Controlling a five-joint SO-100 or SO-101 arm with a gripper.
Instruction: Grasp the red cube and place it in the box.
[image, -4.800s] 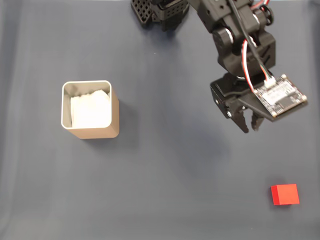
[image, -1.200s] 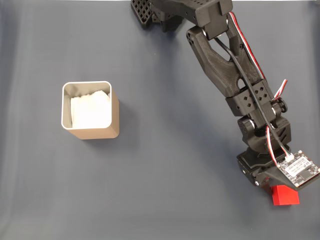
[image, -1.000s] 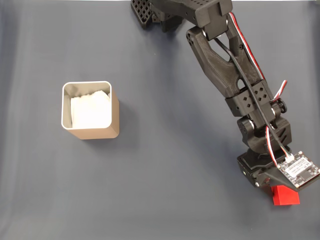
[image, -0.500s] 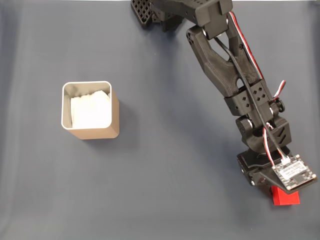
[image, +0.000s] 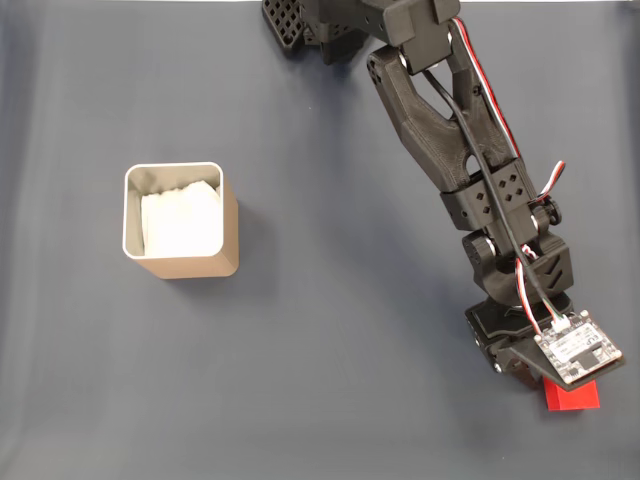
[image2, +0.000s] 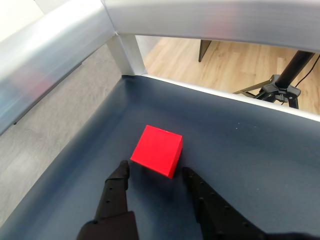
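The red cube (image2: 156, 150) lies on the dark blue mat just ahead of my gripper (image2: 155, 170), whose black fingers (image2: 118, 187) stand open on either side of the cube's near edge, touching nothing that I can make out. In the fixed view the red cube (image: 578, 398) sits at the bottom right, its upper edge covered by the wrist's circuit board (image: 572, 350), which also hides the fingertips. The box (image: 190, 265), tan with a pale rim and white lining, stands upright far off at the left of the mat.
The arm's base (image: 330, 25) is at the top edge of the fixed view. In the wrist view an aluminium frame rail (image2: 210, 20) and post run close beyond the mat's edge. Open mat lies between cube and box.
The arm came down from the upper left onto the cube. In the last half second the wrist shifted slightly left and covers more of the cube. The cube and the box have not moved.
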